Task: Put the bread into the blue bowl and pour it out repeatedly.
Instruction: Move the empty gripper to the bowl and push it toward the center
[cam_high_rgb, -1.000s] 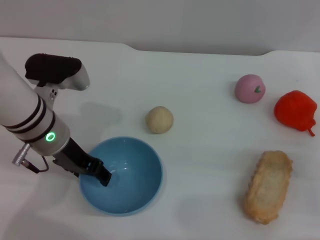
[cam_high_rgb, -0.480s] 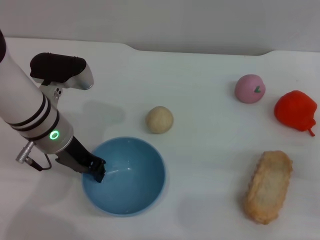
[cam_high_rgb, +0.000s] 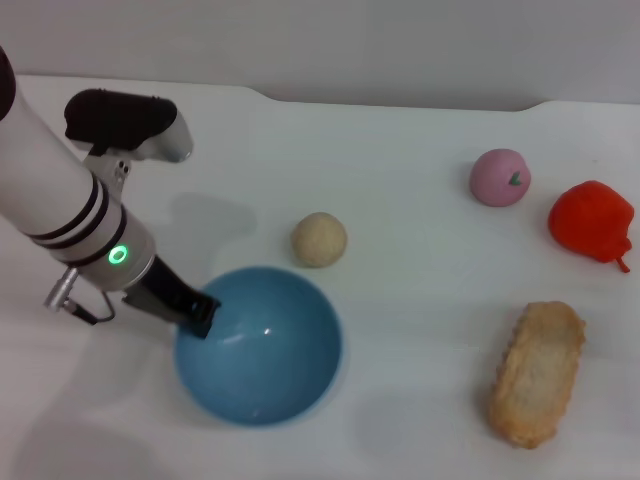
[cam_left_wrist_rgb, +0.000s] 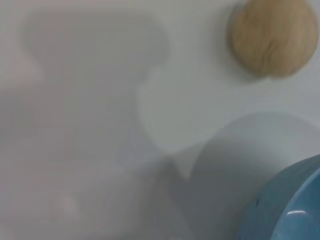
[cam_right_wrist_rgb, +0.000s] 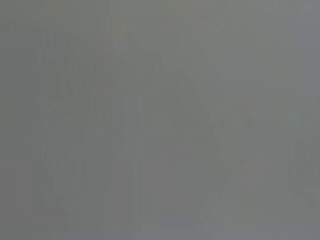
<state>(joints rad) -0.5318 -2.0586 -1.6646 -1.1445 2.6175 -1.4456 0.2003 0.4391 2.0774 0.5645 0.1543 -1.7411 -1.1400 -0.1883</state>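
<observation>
The blue bowl (cam_high_rgb: 270, 350) is at the front left of the white table, and its edge (cam_left_wrist_rgb: 292, 210) shows in the left wrist view with a shadow on the table beside it. My left gripper (cam_high_rgb: 203, 314) is shut on the bowl's left rim and holds it raised off the table and tilted. Nothing shows inside the bowl. The bread (cam_high_rgb: 537, 372) lies flat on the table at the front right, far from the bowl. My right gripper is out of view, and the right wrist view is plain grey.
A small round beige ball (cam_high_rgb: 319, 239) (cam_left_wrist_rgb: 272, 36) sits just behind the bowl. A pink ball (cam_high_rgb: 500, 177) and a red pepper-like toy (cam_high_rgb: 591, 221) lie at the back right. The table's back edge runs along the top of the head view.
My left gripper has moved up and slightly right with the bowl's rim in it. The bowl has lifted, tilted and shifted a little to the right. The bread has not moved.
</observation>
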